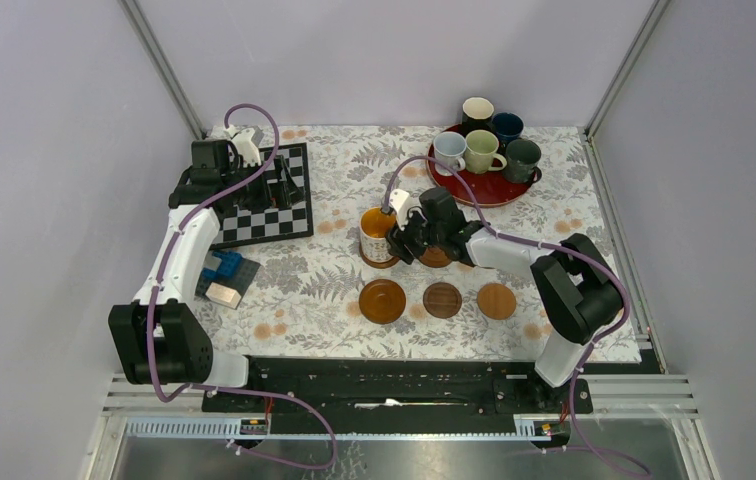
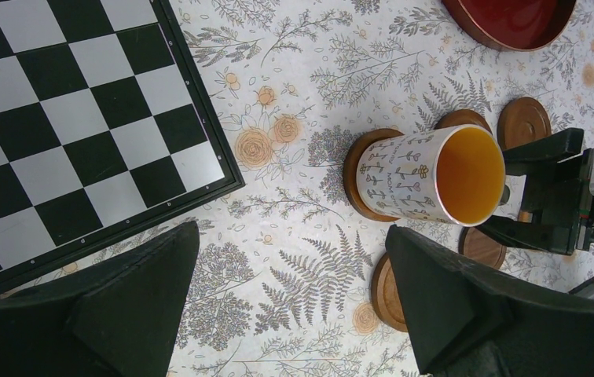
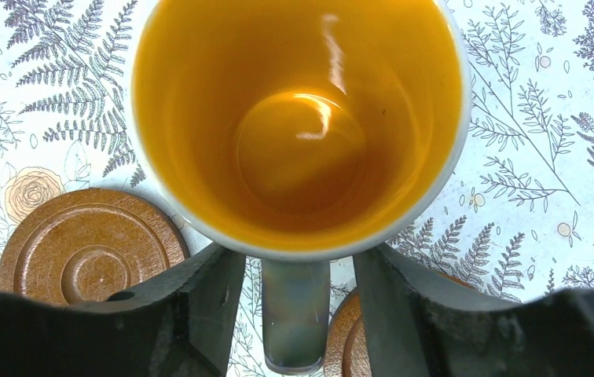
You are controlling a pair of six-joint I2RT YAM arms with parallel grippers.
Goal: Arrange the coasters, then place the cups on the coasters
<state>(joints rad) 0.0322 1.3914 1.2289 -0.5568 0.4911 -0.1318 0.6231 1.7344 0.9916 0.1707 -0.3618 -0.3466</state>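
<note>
The white cup with an orange inside [image 1: 377, 236] stands upright on a wooden coaster [image 2: 354, 169]. My right gripper [image 3: 298, 283] is open, its jaws on either side of the cup's handle [image 3: 295, 314] with a gap on each side. Three more coasters [image 1: 443, 299] lie in a row in front, and one [image 1: 435, 257] lies partly under the right gripper. Several other cups [image 1: 481, 150] stand on the red tray [image 1: 484, 187] at the back right. My left gripper [image 2: 294, 290] hangs open over the chessboard, holding nothing.
A chessboard [image 1: 274, 215] lies at the back left under the left arm. Small blue and grey blocks [image 1: 224, 272] sit by its near corner. Grey walls close in the table on three sides.
</note>
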